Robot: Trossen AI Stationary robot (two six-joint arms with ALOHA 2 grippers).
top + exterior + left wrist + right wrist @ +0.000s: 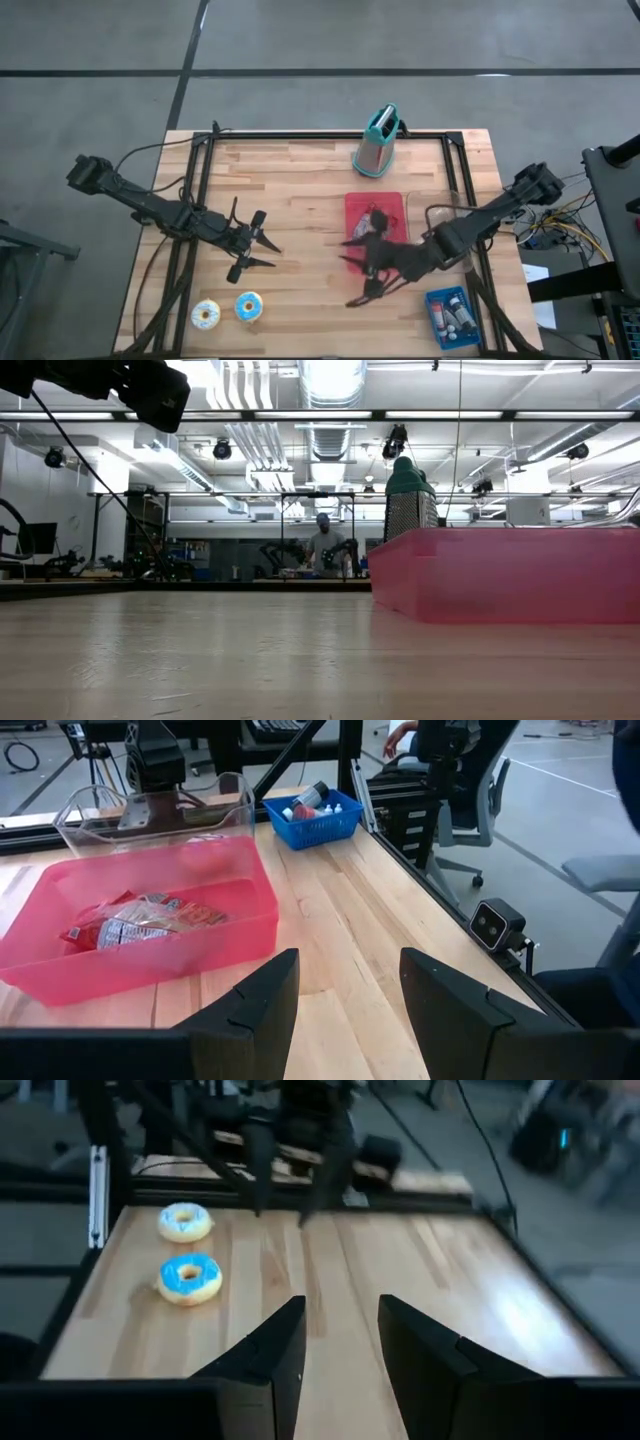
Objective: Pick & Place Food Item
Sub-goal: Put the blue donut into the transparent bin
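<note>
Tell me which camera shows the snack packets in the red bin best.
The left wrist view: it looks down into the red bin, showing the snack packets clearly. The high view shows them partly under the right arm. The low view shows only the bin's wall; the right wrist view misses them.

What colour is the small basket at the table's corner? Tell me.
Blue. The small basket of little containers shows best in the left wrist view.
</note>
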